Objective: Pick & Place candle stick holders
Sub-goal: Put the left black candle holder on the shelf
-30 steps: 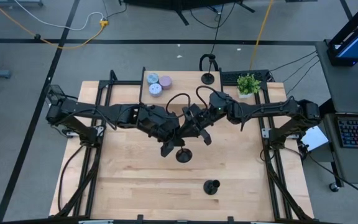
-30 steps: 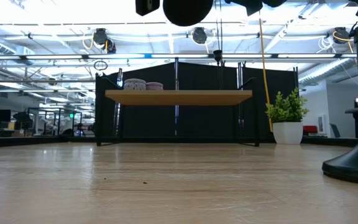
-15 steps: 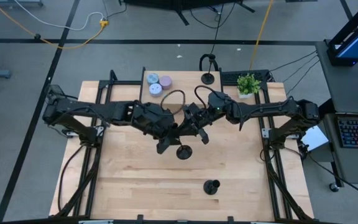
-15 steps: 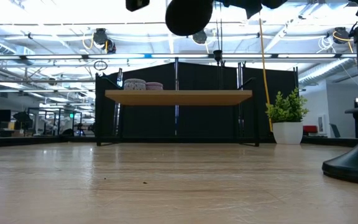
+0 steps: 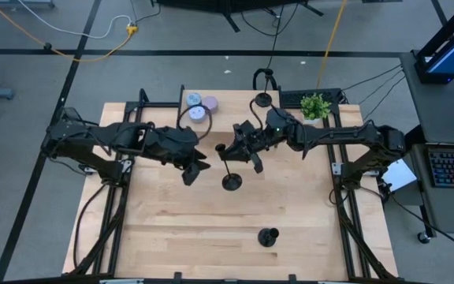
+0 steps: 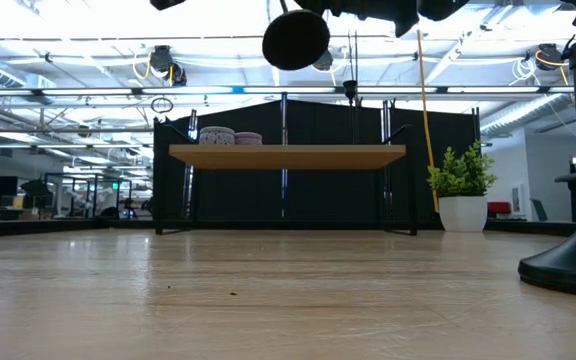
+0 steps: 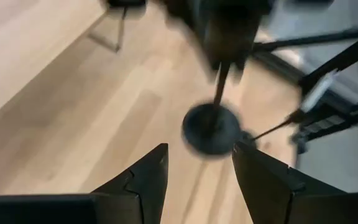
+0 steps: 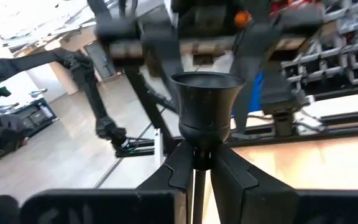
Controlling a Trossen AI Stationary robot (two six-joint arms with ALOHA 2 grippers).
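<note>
Hanging above the table's middle, one candle stick holder (image 5: 231,170) is pinched at its stem by the right gripper (image 5: 247,148). Left gripper (image 5: 195,167) is let go, just beside it. Next comes setting it down gently.

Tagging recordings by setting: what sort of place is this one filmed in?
Probably a robotics lab or workshop in an open industrial hall: a wooden table on a black frame, taped lines on the grey floor, and exposed ceiling ducts.

Two dark jointed arms, looping black cables, angular black fingers (image 7: 143,180)
</note>
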